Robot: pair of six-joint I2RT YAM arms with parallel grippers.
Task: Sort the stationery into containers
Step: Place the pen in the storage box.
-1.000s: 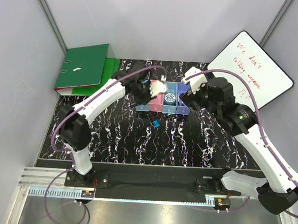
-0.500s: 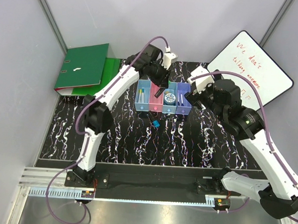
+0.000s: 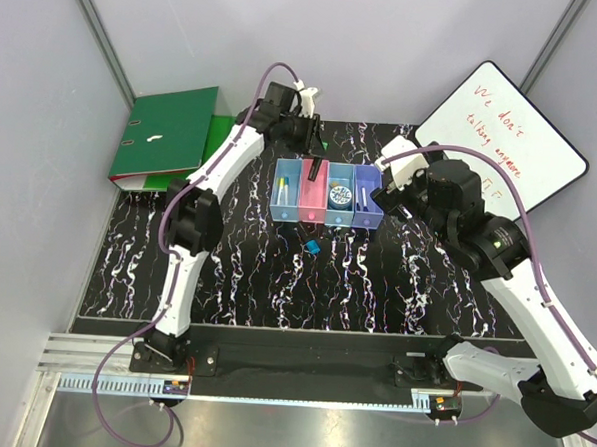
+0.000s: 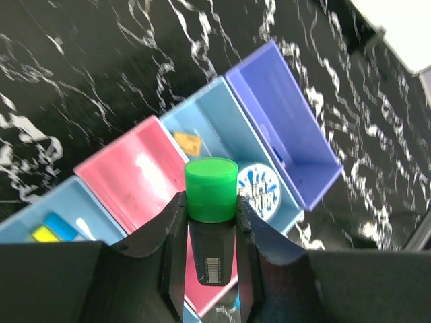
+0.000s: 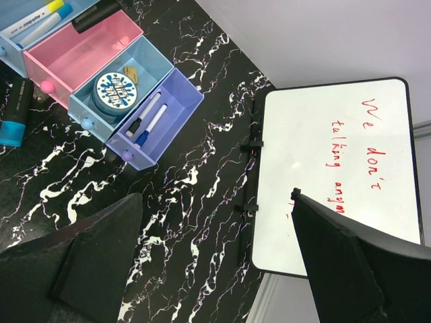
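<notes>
My left gripper (image 4: pixel 211 205) is shut on a black marker with a green cap (image 4: pixel 211 188) and holds it over the pink bin (image 4: pixel 131 175); in the top view the gripper (image 3: pixel 319 154) hangs at that bin's far end. The four bins stand in a row: light blue (image 3: pixel 284 205) with yellow- and blue-capped markers (image 5: pixel 34 20), pink (image 3: pixel 311 199), blue (image 3: pixel 338 214) with the tape roll (image 5: pixel 116 89) and an orange piece (image 5: pixel 130 73), purple (image 3: pixel 366 209) with two markers (image 5: pixel 149 116). A black marker with a blue cap (image 3: pixel 311 246) lies on the table. My right gripper (image 5: pixel 215 269) is open and empty, right of the bins.
A whiteboard with red writing (image 3: pixel 503 139) leans at the back right, close to my right arm. Green ring binders (image 3: pixel 168 137) lie at the back left. Grey walls close in the sides and back of the black marbled table (image 3: pixel 245 281).
My left arm has stretched out toward the back, moving its wrist level from over the bins to behind them, fingers pointing down at the pink bin. The right arm has shifted slightly right.
</notes>
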